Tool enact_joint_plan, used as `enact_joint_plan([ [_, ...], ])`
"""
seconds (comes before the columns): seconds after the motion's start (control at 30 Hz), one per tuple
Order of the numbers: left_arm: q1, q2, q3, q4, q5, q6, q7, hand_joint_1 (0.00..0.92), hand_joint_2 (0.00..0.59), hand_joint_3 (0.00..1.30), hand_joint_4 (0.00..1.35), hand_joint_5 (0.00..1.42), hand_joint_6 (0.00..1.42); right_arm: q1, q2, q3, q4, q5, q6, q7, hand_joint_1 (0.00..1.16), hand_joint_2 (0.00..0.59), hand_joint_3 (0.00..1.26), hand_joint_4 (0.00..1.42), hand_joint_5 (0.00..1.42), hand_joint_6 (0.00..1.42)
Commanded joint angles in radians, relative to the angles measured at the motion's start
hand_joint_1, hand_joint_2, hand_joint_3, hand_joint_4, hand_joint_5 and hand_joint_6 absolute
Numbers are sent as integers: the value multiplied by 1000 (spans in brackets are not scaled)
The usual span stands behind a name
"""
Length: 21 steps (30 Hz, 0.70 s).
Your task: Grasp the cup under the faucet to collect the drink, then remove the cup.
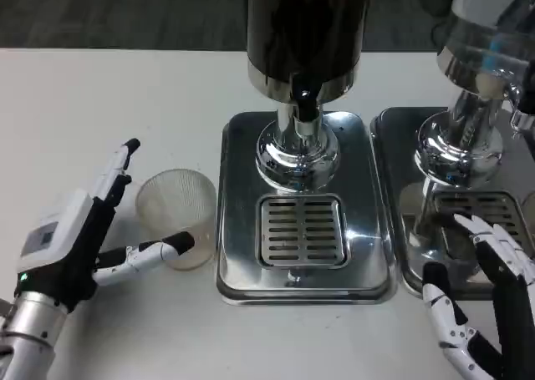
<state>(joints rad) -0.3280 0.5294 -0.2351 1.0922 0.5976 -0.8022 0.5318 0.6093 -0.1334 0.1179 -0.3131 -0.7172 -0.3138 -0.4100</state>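
A clear ribbed plastic cup (pixel 175 217) stands upright on the white table, just left of the dispenser's steel drip tray (pixel 242 263). The black faucet (pixel 304 104) hangs over the tray's slotted grate (pixel 302 230), and nothing stands on the grate. My left hand (pixel 88 238) is spread around the cup's left side: one finger reaches up past its far rim, the thumb lies against its near base. It looks to touch the cup without closing on it. My right hand (pixel 485 305) is spread at the lower right, holding nothing.
A dark drink dispenser (pixel 305 29) rises above the tray on a chrome base (pixel 298 154). A second dispenser (pixel 481 71) with its own tray (pixel 393 146) stands on the right, behind my right hand. Bare white table lies to the left.
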Motion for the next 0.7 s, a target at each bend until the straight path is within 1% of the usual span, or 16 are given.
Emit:
enact_joint_plan([
  [0.03, -24, -17, -20, 25, 6, -17, 41, 167, 19, 0, 0, 206, 311, 11, -9, -9, -11, 12, 1, 8, 270, 414, 301, 197, 147, 160],
  [0.33, -57, -50, -27, 80, -9, -44, 53, 173, 30, 0, 0, 239, 336, 24, -9, -16, -27, 15, 6, 17, 269, 413, 305, 205, 147, 165],
  [0.6, -76, -76, -29, 116, -19, -44, 28, 174, 32, 0, 0, 250, 348, 32, -6, -24, -42, 15, 7, 22, 268, 413, 311, 210, 156, 169],
  [0.7, -79, -87, -31, 125, -22, -40, 24, 193, 42, 0, 7, 263, 368, 34, -8, -28, -43, 27, 8, 32, 268, 413, 312, 210, 157, 174],
])
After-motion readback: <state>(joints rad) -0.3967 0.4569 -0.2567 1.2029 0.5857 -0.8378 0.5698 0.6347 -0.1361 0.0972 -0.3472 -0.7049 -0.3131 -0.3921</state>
